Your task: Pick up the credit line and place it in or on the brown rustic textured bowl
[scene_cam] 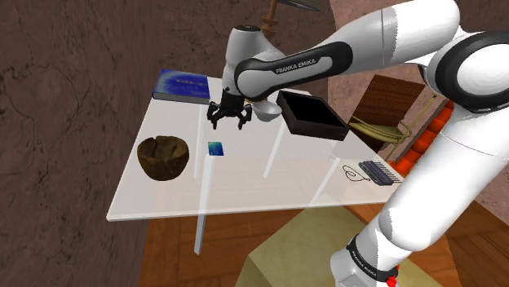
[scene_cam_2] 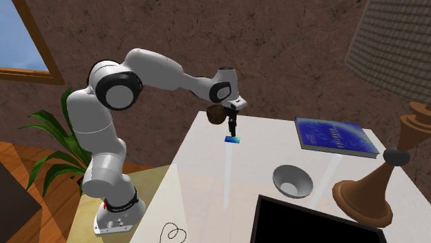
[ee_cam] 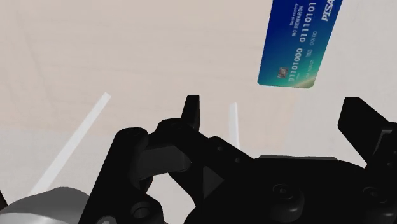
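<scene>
The credit card (scene_cam: 215, 148) is a small blue card lying flat on the pale table (scene_cam: 269, 187). Its printed numbers show in the wrist view (ee_cam: 299, 44), where it lies beyond the fingertips and not between them. My black gripper (scene_cam: 229, 121) hovers open just above the table, a little past the card toward the table's far side, holding nothing. From the second exterior view the gripper (scene_cam_2: 233, 128) hangs right over the card (scene_cam_2: 233, 140). The brown rough-textured bowl (scene_cam: 163, 156) stands empty at the shoulder view's left of the card, and in the second exterior view it (scene_cam_2: 217, 114) sits behind the gripper.
A blue book (scene_cam: 181, 86) lies at the table's far corner. A black open box (scene_cam: 310, 114) and a small grey bowl (scene_cam: 265, 107) stand to the right of the gripper in the shoulder view. A dark gadget with a cable (scene_cam: 381, 172) lies near the stand. A wooden lamp base (scene_cam_2: 376, 193) stands beside the book.
</scene>
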